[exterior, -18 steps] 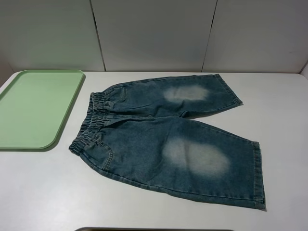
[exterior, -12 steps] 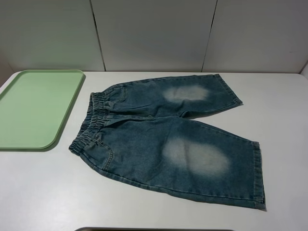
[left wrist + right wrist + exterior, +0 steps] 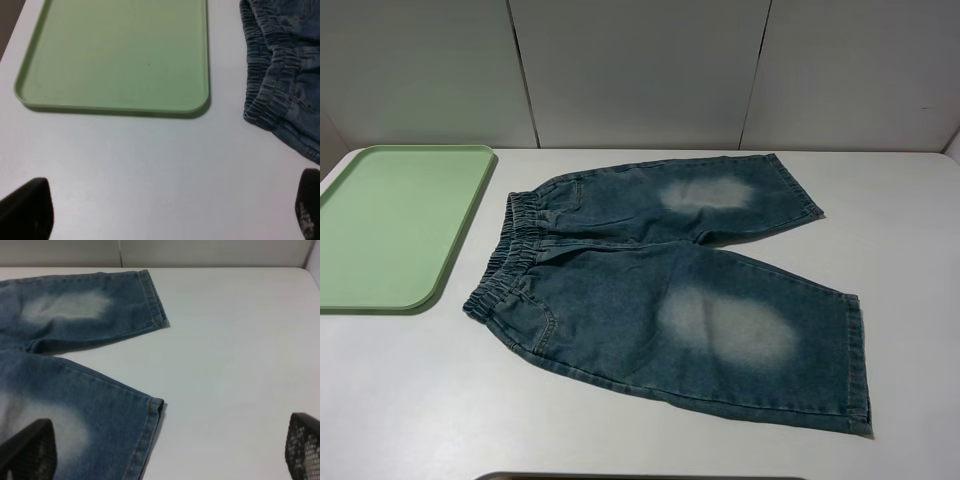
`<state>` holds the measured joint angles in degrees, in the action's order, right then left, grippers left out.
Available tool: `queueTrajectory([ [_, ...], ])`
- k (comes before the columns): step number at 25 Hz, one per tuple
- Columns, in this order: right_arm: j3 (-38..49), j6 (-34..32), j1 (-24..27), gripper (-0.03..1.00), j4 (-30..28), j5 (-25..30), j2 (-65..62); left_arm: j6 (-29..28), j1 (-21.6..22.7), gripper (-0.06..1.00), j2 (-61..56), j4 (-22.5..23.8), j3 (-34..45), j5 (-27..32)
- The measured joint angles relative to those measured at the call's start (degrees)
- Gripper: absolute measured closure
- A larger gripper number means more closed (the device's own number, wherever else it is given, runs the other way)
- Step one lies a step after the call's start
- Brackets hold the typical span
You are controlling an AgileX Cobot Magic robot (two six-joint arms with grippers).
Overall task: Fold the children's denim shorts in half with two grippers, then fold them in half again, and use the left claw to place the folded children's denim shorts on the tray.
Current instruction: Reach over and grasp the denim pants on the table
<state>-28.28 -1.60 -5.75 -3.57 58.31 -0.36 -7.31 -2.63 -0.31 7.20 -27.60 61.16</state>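
Note:
The children's denim shorts [image 3: 660, 290] lie flat and unfolded on the white table, waistband to the left, legs to the right, a pale faded patch on each leg. The pale green tray [image 3: 395, 225] sits at the table's left. Neither gripper shows in the exterior view. In the left wrist view the left gripper [image 3: 175, 212] is open above bare table, near the tray [image 3: 115, 55] and the waistband [image 3: 270, 75]. In the right wrist view the right gripper [image 3: 165, 452] is open, one finger [image 3: 27, 450] over the near leg's faded patch.
White wall panels [image 3: 640, 70] stand behind the table. A dark edge [image 3: 630, 476] shows at the bottom middle of the exterior view. Bare table [image 3: 910, 240] lies right of the shorts and in front of the tray [image 3: 390, 390].

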Motion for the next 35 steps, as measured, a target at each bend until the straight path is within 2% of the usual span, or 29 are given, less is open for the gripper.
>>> queueTrajectory([
  [23,0.00,0.00,0.00,0.27,0.00,0.00,0.00,0.00,-3.90,-0.02,0.00,0.00,0.00,0.00],
  [35,0.00,0.00,0.00,0.27,0.00,0.00,0.00,0.00,-3.97,-0.02,0.00,0.00,0.00,0.00],
])
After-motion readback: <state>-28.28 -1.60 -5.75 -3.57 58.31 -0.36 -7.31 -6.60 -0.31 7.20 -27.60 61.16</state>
